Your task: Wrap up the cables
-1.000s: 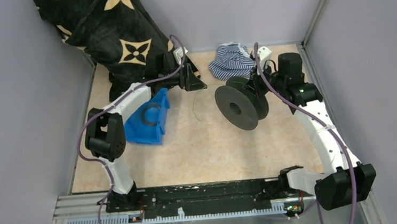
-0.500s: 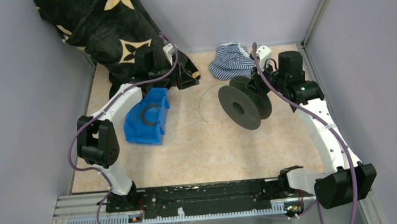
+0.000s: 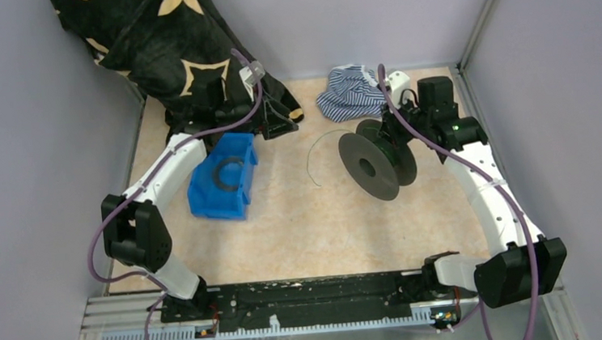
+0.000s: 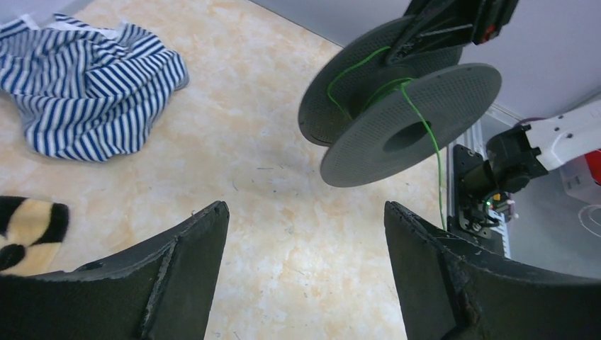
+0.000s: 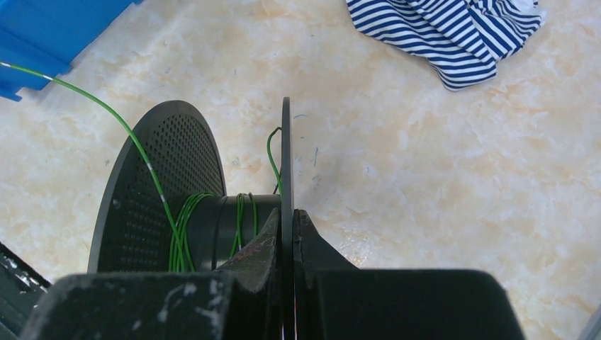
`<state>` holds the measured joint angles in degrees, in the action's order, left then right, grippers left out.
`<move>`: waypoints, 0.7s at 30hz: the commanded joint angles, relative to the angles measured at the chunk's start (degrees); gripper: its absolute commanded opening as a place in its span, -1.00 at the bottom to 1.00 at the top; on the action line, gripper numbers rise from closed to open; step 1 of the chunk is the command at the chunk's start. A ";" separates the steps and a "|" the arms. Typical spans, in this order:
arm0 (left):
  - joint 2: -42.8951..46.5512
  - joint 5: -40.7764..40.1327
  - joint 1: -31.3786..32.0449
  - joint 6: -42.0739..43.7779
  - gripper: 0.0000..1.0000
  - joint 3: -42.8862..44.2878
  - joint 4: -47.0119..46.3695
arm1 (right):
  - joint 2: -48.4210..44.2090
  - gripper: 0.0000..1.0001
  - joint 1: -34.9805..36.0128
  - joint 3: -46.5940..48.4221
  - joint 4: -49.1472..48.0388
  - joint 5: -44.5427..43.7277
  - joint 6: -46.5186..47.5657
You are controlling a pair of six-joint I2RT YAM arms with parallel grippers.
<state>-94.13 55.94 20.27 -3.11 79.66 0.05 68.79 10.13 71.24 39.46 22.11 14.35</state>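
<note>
While right end effector point(image 5: 287, 221) pinches spool point(image 5: 159, 152), left end effector point(image 4: 305, 212) gapes; cable point(image 5: 151, 173) cropped.

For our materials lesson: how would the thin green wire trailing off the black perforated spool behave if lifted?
The thin green wire is probably springy, not limp: its free end holds a smooth arc. Loose turns on the black perforated spool may unwind.
</note>
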 commanded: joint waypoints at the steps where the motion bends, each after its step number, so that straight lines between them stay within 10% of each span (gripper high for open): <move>1: 1.85 5.81 1.02 0.51 0.71 -2.37 -0.03 | 0.22 -1.00 0.50 4.74 -1.90 -0.42 -1.15; 21: 4.09 5.55 6.19 -2.49 0.66 -10.94 -5.76 | 2.44 -1.00 0.49 4.44 -1.92 -1.05 -1.54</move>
<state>-93.01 61.56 26.26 -4.78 69.63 -2.52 71.33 10.13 73.08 41.19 20.80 13.72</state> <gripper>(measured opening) 0.841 0.024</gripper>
